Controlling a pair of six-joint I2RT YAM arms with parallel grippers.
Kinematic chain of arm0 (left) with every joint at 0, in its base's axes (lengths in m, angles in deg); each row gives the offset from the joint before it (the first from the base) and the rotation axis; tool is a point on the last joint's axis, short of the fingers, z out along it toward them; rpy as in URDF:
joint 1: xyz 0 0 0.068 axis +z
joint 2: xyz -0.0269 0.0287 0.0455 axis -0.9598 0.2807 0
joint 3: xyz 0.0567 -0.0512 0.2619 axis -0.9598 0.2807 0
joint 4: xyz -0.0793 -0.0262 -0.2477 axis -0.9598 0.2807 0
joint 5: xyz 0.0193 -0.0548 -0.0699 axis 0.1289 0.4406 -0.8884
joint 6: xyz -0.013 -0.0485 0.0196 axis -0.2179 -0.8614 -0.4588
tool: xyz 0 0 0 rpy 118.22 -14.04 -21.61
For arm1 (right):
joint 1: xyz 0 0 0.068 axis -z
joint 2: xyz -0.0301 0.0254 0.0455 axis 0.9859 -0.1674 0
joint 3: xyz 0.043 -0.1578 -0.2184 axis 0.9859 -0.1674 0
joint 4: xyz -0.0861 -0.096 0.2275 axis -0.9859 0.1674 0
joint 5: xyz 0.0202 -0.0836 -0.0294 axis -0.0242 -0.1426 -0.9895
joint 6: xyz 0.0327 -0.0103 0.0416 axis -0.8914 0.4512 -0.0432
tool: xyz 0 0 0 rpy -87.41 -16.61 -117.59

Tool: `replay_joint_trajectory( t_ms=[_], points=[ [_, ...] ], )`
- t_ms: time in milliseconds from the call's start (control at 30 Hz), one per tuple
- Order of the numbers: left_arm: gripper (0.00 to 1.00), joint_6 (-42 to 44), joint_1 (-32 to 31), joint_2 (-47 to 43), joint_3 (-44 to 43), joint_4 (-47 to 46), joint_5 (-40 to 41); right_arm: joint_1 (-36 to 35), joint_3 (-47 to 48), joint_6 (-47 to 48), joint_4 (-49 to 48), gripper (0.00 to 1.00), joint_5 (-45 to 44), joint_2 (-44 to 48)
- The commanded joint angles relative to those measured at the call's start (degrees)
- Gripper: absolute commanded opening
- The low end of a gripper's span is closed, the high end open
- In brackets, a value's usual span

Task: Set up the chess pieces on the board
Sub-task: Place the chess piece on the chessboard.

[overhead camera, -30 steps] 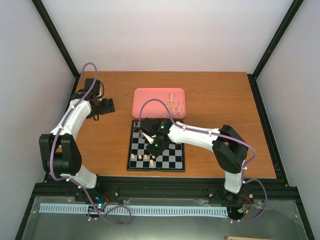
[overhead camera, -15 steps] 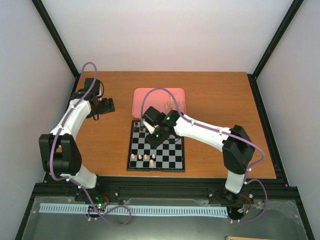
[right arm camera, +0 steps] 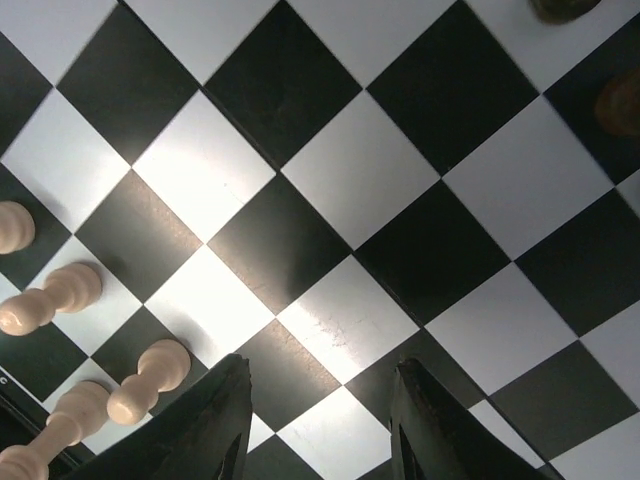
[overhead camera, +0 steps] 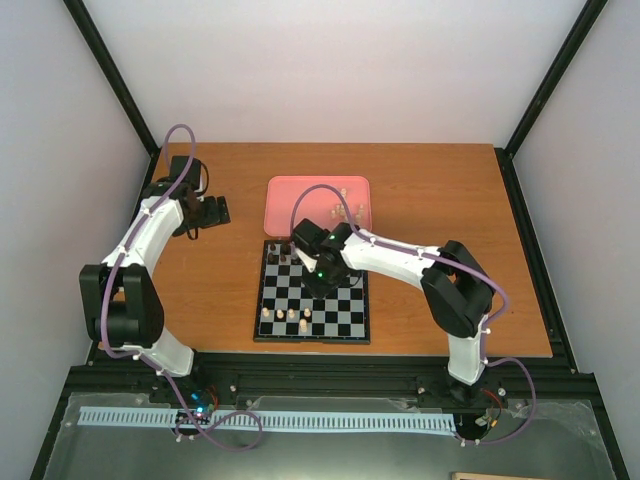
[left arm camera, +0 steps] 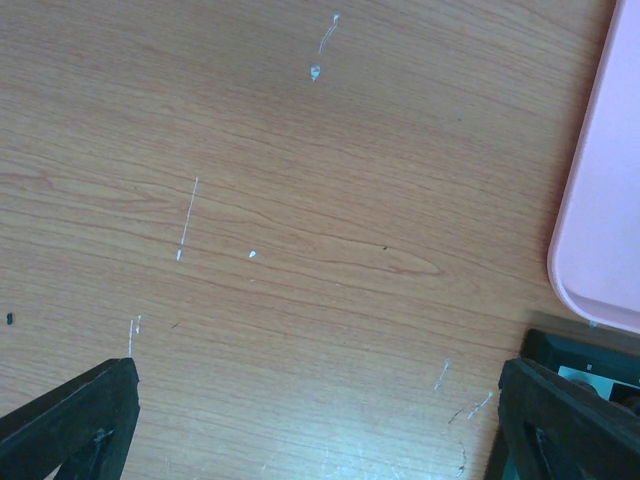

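Right pincer (overhead camera: 318, 285) hangs over the middle of the board (overhead camera: 345, 322) in the overhead view, its arm reaching in from the right. Four cream chess pieces (overhead camera: 285, 315) stand in a short line along the board's near edge, toward the left. Several dark pieces (overhead camera: 279, 255) sit at its far-left corner. More cream pieces lie at the right end of the pink tray (overhead camera: 295, 200), just beyond the board's far edge. Left pincer (overhead camera: 213, 212) is parked well off to the far left over the table (overhead camera: 430, 200). I read this as the gap between placements. The next move calls for a reach to the tray to fetch another cream piece.

From the left wrist, that pincer's fingers (left arm camera: 70, 420) sit at the two bottom corners, spread as wide as they go, with only wood grain between them. The tray's rounded edge and a corner of the board show at the right.

From the right wrist, the two dark fingers (right arm camera: 225, 425) stand partly apart with nothing but checkered squares between them, so this pincer is unclenched and empty. Off to their left are the cream pieces (right arm camera: 150, 378). They are pale, slim-waisted and round-headed, and each is smaller than one square. They look light and easy to tip, so the next grasp wants a centred, gentle pinch.
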Motion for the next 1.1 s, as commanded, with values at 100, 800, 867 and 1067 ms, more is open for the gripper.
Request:
replay_joint_trajectory(
  t_ms=[100, 800, 867, 1067],
  points=[
    [0.99, 0.4, -0.4, 0.8, -2.4, 0.5, 0.7, -0.3, -3.7, 0.8, -1.7, 0.39, 2.7, -0.5],
    [1.00, 0.6, -0.4, 0.1, -1.1, 0.4, 0.7, -3.2, -2.0, 0.6, -1.1, 0.38, 3.2, -3.6],
    [1.00, 0.6, -0.4, 0.0, -1.1, 0.4, 0.7, -3.4, -1.9, 0.6, -1.0, 0.38, 3.2, -3.6],
    [1.00, 0.6, -0.4, -0.1, -0.9, 0.4, 0.8, -3.7, -1.7, 0.8, -0.8, 0.38, 3.2, -3.3]
  ],
)
